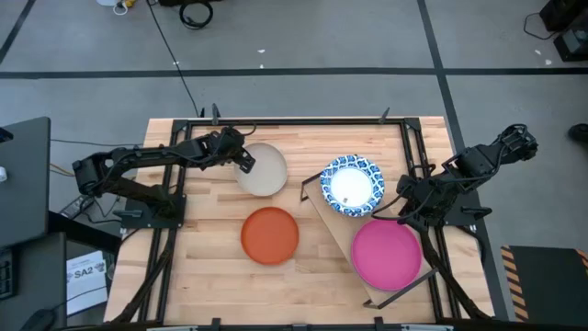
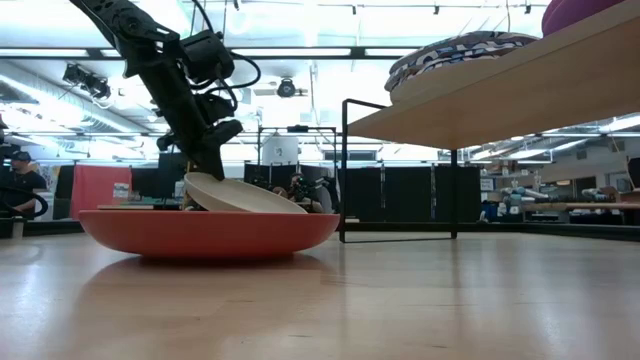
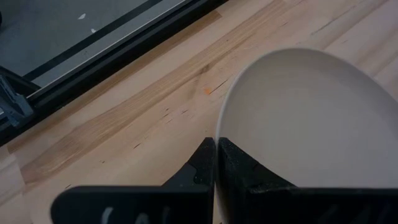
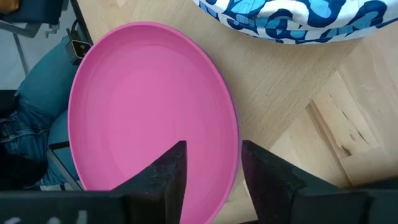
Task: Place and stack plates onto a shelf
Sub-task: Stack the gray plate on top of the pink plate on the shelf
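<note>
Looking straight down, the left gripper (image 1: 246,162) pinches the cream plate's (image 1: 265,171) rim on the bench (image 1: 211,267) (orange plate (image 1: 270,235) nearby). Low view: it sits tilted. Right wrist: released jaws over the pink plate (image 4: 149,106) on the shelf (image 4: 292,87).

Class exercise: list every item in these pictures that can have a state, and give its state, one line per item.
Cream plate: rim pinched, tilted off the table.
Left pincer: shut on cream plate's rim.
Orange-red plate: flat on the table.
Blue-and-white plates: on the shelf.
Pink plate: flat on the shelf.
Right pincer: open, above the pink plate.
</note>
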